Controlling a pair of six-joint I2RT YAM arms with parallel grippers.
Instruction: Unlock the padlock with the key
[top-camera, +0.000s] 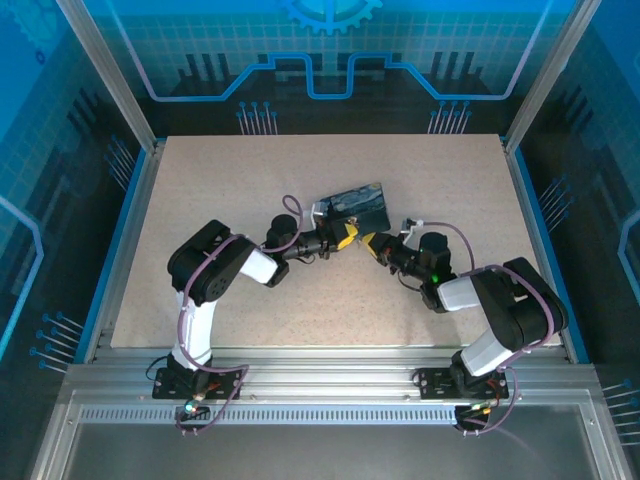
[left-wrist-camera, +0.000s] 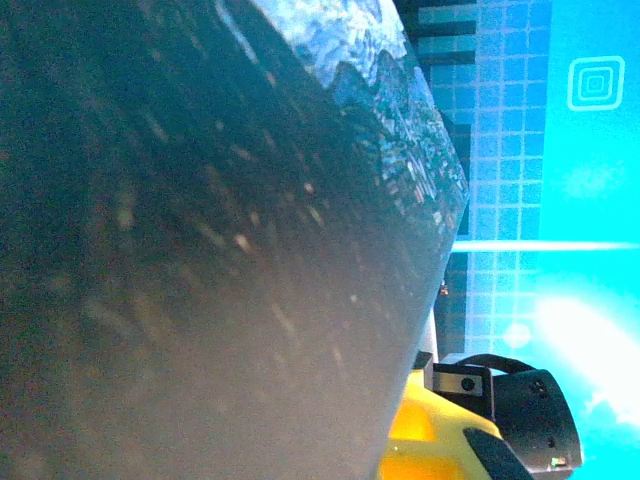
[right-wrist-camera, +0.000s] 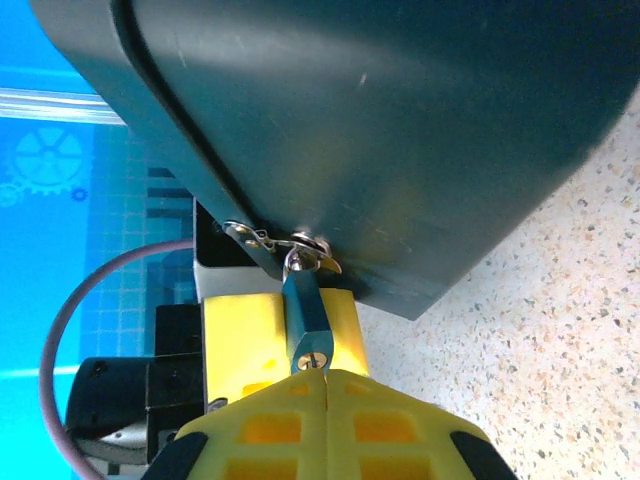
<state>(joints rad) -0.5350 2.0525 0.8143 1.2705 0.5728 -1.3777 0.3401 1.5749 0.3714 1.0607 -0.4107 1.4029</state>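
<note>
We saw both arms bent inward, elbows out, wrists converging at centre. L gripper (top-camera: 341, 238) was closed. R gripper (top-camera: 373, 243) was closed too, its yellow fingers (right-wrist-camera: 262, 432) pressed tog., grippers tip-to-tip.

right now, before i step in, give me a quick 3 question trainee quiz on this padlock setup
1. True or false: the blue padlock is hooked onto the metal latch of the dark box.
2. In the right wrist view, which way does the padlock's keyhole end point? A) toward the right end effector B) into the box C) sideways toward the table
3. Fill in: the right end effector's jaws are ____.

Key: 1 true; 2 A; 3 shut
</note>
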